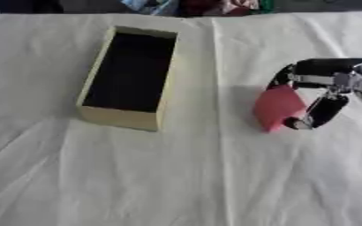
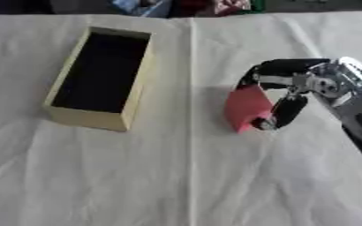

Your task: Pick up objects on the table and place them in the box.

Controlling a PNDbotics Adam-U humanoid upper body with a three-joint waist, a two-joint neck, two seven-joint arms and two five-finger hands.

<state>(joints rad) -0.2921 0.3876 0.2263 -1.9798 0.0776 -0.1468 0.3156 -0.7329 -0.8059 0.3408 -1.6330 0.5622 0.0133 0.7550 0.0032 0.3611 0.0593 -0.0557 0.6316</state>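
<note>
One hand showed in the views, the robot's right hand (image 2: 296, 90), which came in from the right side over the white cloth (image 1: 215, 176) that covered the table. Its fingers (image 2: 265, 73) curled down over the far, right edge of a red block (image 2: 246, 108), and its thumb (image 2: 286, 112) pressed against the block's near right corner, so the block was pinched between the two. Most of the block's red face stuck out to the left of the hand, clear of the fingers, and it stood tilted with its lower corner at or just above the cloth; whether it touched the cloth could not be told. A faint shadow lay on the cloth just left of the block.

To the left and a little farther off stood the box (image 1: 118, 117), a long, pale yellow, open-topped carton with a dark inside, its long side running from near to far and slightly askew. Nothing could be made out inside it. Box and block were well apart, with a crease in the cloth running between them. Along the far edge of the table some coloured items (image 1: 215, 6) lay blurred.
</note>
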